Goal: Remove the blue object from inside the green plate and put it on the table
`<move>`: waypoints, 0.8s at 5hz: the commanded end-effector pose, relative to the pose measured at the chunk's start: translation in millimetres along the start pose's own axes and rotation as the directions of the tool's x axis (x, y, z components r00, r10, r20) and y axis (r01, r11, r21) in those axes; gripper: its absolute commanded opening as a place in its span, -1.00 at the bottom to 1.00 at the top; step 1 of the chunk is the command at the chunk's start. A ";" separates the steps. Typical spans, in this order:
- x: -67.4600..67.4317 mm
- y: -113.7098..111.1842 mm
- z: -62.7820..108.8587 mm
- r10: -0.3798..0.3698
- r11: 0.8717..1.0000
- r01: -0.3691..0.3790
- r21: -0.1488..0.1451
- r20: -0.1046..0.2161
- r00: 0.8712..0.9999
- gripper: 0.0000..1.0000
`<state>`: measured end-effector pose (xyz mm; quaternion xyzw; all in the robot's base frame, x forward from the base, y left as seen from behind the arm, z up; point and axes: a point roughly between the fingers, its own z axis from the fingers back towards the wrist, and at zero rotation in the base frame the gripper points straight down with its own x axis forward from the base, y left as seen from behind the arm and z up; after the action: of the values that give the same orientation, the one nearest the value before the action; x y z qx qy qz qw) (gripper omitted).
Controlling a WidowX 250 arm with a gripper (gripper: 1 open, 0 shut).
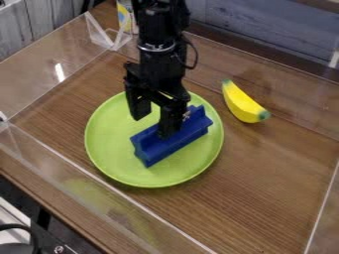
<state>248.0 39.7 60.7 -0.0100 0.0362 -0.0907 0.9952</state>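
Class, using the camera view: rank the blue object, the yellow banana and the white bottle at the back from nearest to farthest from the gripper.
1. Blue object: directly under the open gripper, on the green plate.
2. Yellow banana: on the table, right of the gripper.
3. White bottle: behind the far wall.

The brown wooden table (pixel 265 189), walled by clear plastic, carries a green plate (pixel 113 149) directly beneath the gripper (pixel 153 114) and a yellow banana (pixel 243 102) off to the gripper's right in the picture.
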 end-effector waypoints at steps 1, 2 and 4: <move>5.6 0.4 -3.8 -0.027 1.000 0.027 -0.001 0.041 0.999 1.00; 11.9 0.4 -9.4 -0.031 1.000 0.031 -0.003 0.054 0.998 1.00; 14.7 0.0 -8.4 -0.031 0.999 0.032 -0.012 0.070 0.997 1.00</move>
<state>256.4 35.2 41.9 -0.0249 0.0200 -0.1071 0.9937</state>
